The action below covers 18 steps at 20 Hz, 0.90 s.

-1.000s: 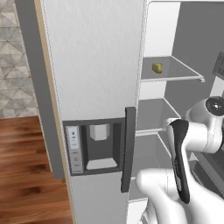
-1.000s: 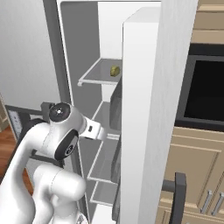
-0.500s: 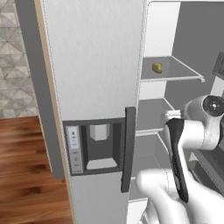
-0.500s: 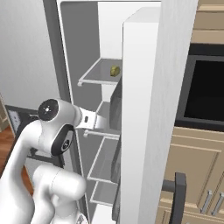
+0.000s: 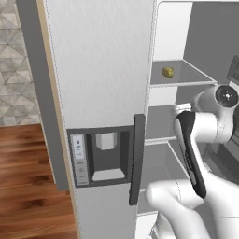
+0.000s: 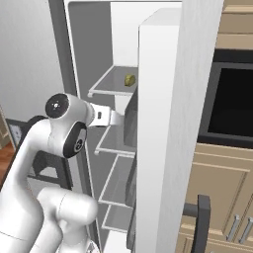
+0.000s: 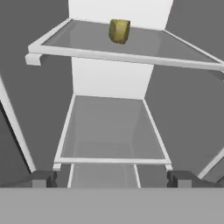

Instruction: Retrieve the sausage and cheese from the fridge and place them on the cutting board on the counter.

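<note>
the fridge [image 5: 100,70] door has a matt, faintly speckled light grey skin, its handle [image 5: 137,165] dark and dull. the shelves [image 7: 109,131] look like smooth translucent panes in white plastic rims. the cheese [image 7: 119,30] is matt and yellowish-olive. the floor [image 5: 28,186] is glossy reddish wood grain; the right-hand cabinets [image 6: 222,192] are smooth matt beige.
</note>
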{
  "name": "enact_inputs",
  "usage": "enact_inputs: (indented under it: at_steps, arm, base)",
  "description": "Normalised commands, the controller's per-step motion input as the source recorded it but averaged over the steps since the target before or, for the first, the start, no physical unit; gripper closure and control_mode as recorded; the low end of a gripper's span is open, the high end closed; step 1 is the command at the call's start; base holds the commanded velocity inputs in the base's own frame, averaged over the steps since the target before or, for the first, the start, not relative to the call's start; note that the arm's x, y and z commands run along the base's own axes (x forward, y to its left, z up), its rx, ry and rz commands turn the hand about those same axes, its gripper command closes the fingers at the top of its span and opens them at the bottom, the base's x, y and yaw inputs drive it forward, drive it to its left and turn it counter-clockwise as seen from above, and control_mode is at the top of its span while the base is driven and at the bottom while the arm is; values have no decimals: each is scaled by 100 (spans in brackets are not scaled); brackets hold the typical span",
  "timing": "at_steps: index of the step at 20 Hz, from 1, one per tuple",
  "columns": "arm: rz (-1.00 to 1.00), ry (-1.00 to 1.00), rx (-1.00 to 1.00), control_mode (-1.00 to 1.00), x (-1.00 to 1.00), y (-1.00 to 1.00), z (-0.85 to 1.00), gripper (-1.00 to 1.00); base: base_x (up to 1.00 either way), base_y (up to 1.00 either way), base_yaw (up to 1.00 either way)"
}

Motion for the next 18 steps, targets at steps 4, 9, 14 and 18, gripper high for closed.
enact_inputs:
  at_steps: [4,9,14,18]
  arm:
    - [9,0,9,-100,25,0,51,-100]
    - [5,4,4,-100,25,-1,33,-100]
    - [0,7,0,-100,37,-5,31,-100]
    - [0,14,3,-100,31,-14,25,-100]
  base:
    - [0,0,0]
    - [0,0,0]
    - [0,0,0]
    - [0,0,0]
